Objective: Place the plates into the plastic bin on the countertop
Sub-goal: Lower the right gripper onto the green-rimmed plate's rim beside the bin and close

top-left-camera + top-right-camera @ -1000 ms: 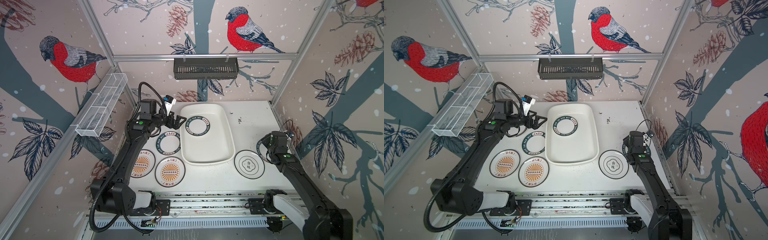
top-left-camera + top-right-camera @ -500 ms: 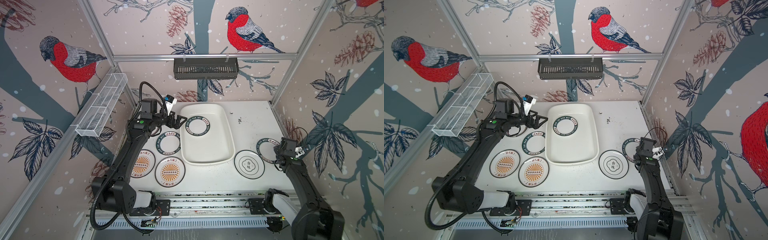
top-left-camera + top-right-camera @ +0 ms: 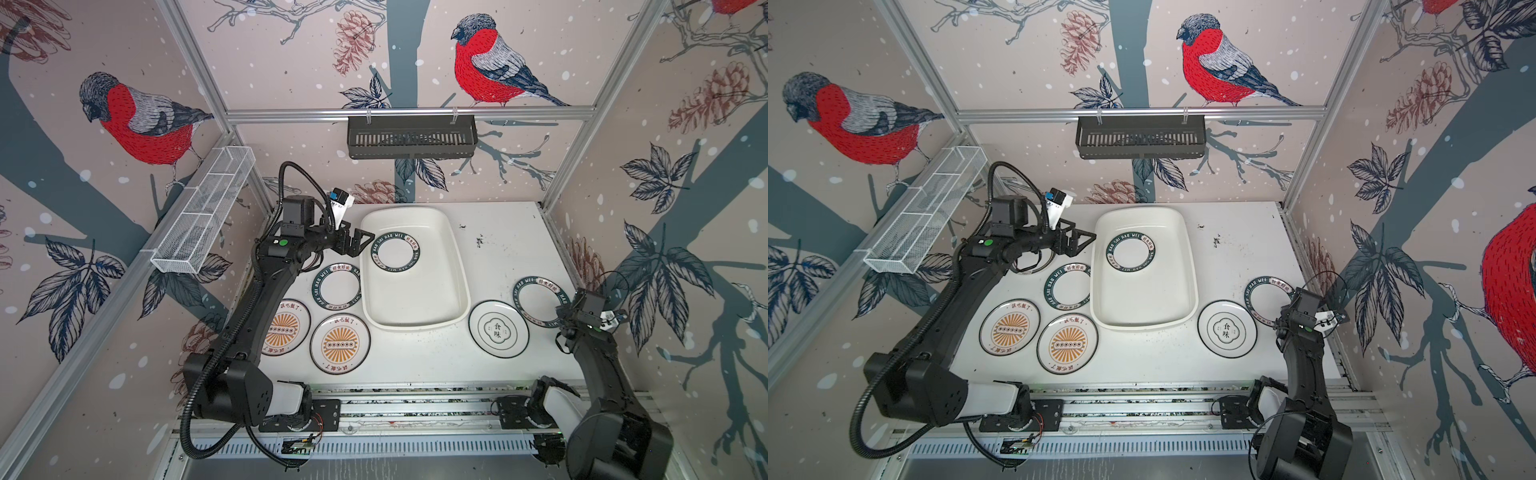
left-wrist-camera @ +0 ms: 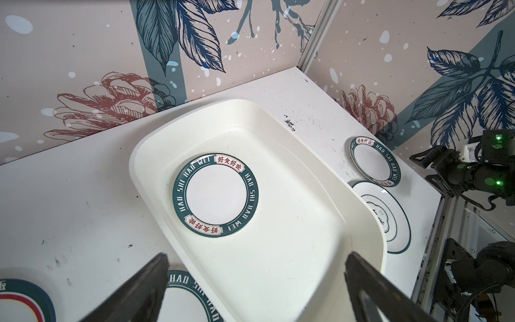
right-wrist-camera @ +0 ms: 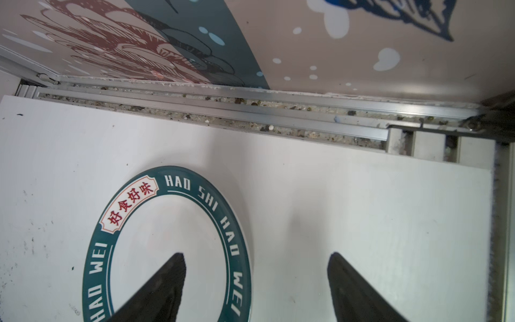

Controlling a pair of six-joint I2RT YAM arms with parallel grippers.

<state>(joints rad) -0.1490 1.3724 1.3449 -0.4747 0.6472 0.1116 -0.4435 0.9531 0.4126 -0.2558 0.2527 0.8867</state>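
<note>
Plates mostly flat on the surface, one green-banded plate inside the plastic bin, left tool wide open, empty, beside bin's left rim, right tool open, empty, poised over edge of another green-banded plate

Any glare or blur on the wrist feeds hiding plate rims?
Right wrist view: the round white plate with green lettered band is sharp, faint sheen only; the black right pincer is blurred. Left wrist view: the glossy white plastic bin reflects softly; the left pincer is blurred.
</note>
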